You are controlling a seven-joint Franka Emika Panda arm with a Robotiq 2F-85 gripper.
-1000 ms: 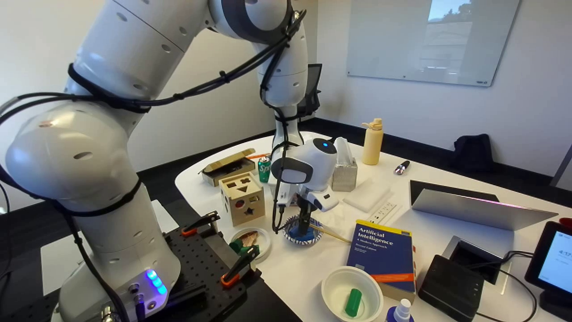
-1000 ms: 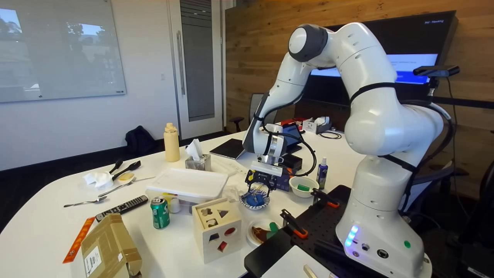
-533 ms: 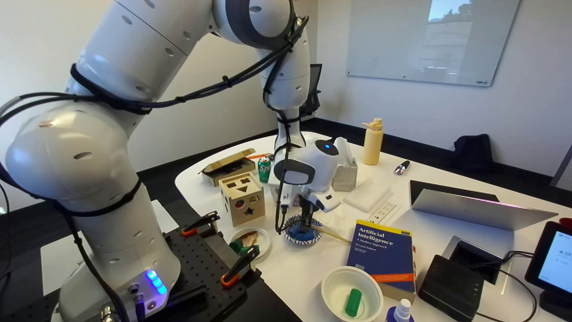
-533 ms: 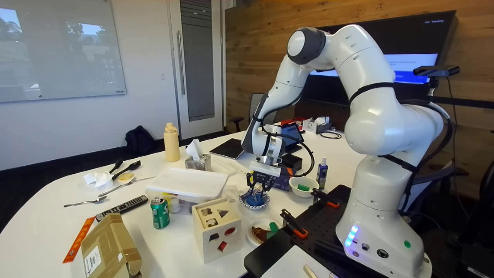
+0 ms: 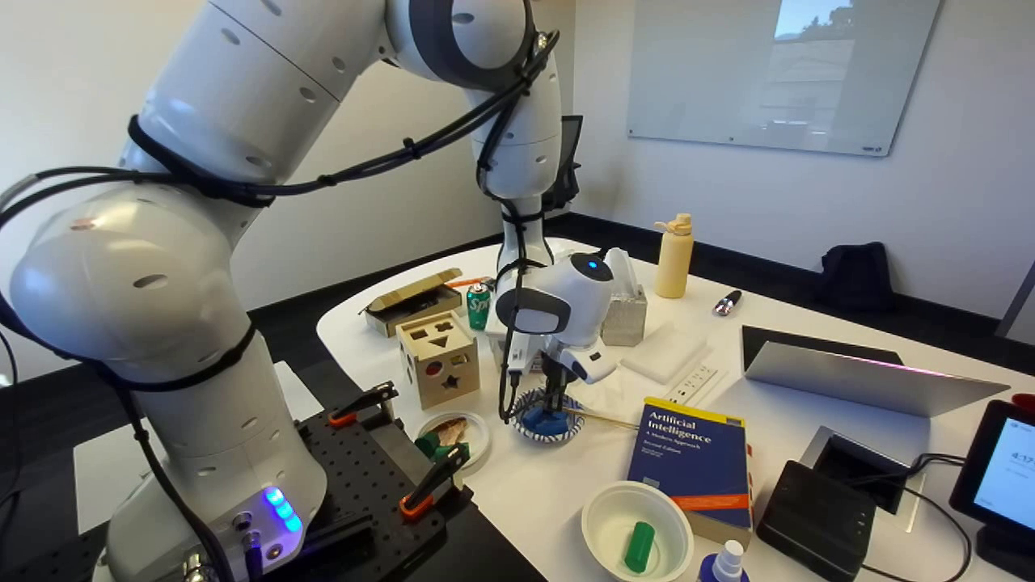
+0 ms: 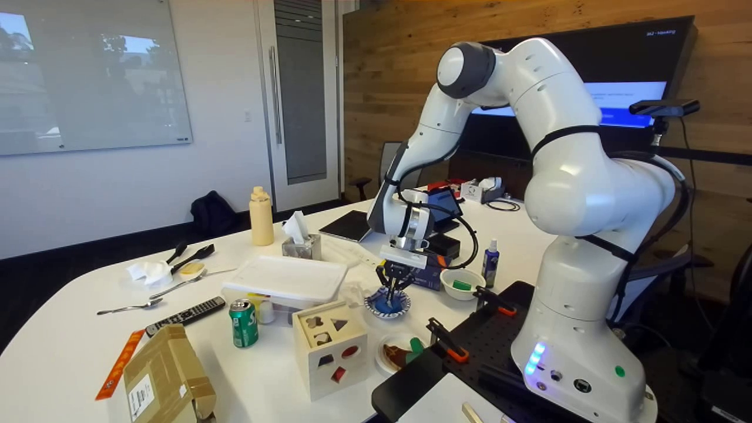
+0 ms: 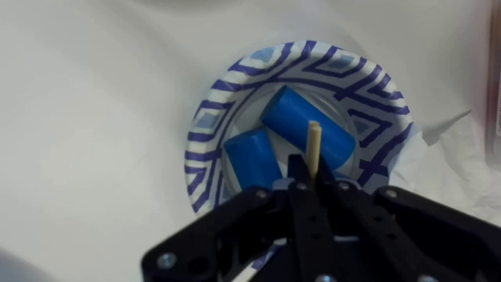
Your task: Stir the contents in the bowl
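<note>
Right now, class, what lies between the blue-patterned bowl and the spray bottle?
A white bowl with a green cylinder inside stands between the blue-patterned bowl and the spray bottle; both exterior views show it.

You have one gripper (image 7: 312, 167), two sticks (image 7: 315, 147), one patterned bowl (image 7: 203, 152), one white bowl (image 5: 610, 517) and at least two blue blocks (image 7: 293, 117). You also have two clamps (image 5: 437, 478), one plate (image 5: 479, 438), one book (image 5: 691, 461), one can (image 6: 244, 323), one remote (image 6: 188, 315), one laptop (image 5: 865, 380), one cube (image 6: 329, 352), one spray bottle (image 6: 490, 267) and one yellow bottle (image 6: 261, 220).
</note>
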